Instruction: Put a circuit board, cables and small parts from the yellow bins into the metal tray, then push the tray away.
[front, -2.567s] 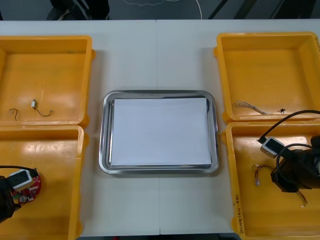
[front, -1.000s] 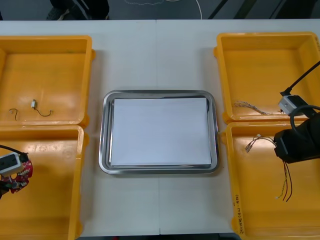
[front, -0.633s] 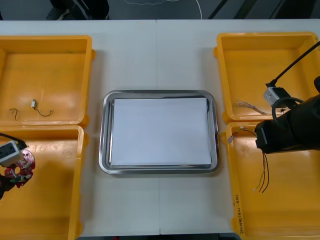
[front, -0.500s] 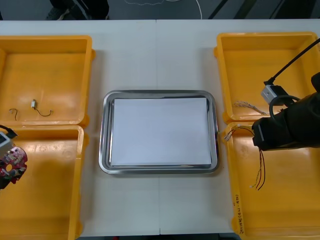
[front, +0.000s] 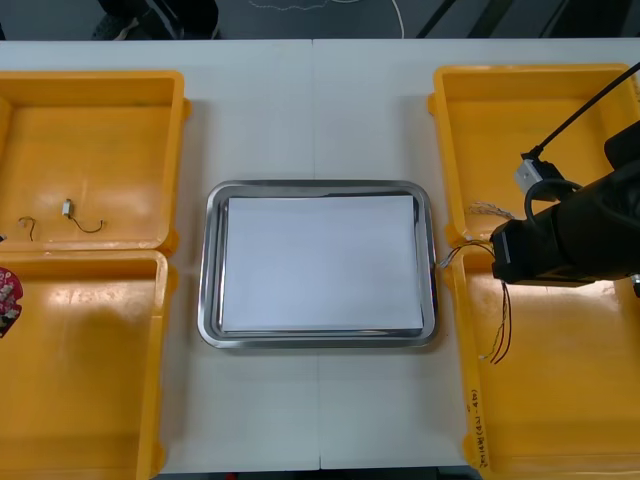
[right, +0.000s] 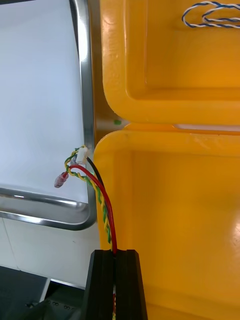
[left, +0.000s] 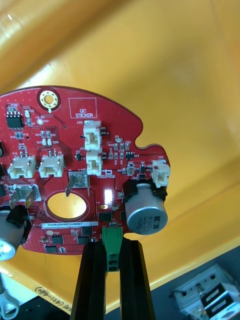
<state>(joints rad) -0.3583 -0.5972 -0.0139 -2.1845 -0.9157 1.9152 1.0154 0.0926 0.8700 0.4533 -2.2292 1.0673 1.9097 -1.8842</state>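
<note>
two items are lifted, none lies in the metal tray yet; right hand pinches the red and yellow cable, its free end over the tray's right rim; left hand pinches the circuit board by its green connector, over the near left yellow bin; we judge both drops, the blue and white cable, the small metal part and the push all remain
</note>
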